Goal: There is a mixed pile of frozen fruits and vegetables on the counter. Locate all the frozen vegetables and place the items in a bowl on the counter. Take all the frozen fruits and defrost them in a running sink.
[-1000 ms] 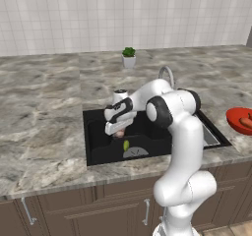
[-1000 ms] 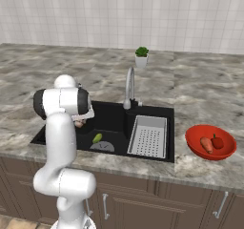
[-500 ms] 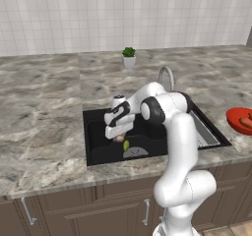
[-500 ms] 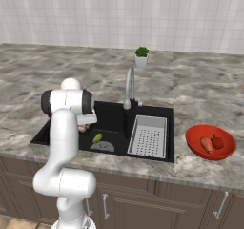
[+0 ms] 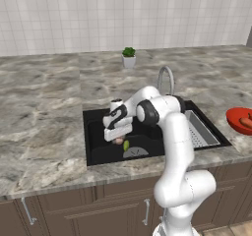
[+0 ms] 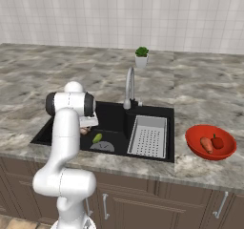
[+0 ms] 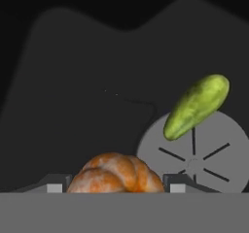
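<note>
Down in the sink point(image 5: 98, 154), gripper point(image 7: 116, 187) holds the brown ball point(image 7: 115, 174) between half-closed jaws just off the floor; yellow-green fruit point(image 7: 196, 106) lies ahead toward the drain point(image 7: 194, 154), long axis diagonal, so release looks next

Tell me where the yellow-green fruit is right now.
The yellow-green fruit lies in the sink, at the round drain, beside the brown ball.

We count two fruits in the sink point(image 6: 157, 112): one yellow-green fruit point(image 7: 196, 106) and one brown ball point(image 7: 115, 174). Two vegetables sit in one bowl point(image 6: 194, 140): one carrot point(image 6: 206, 144), one red piece point(image 6: 218, 141).
</note>
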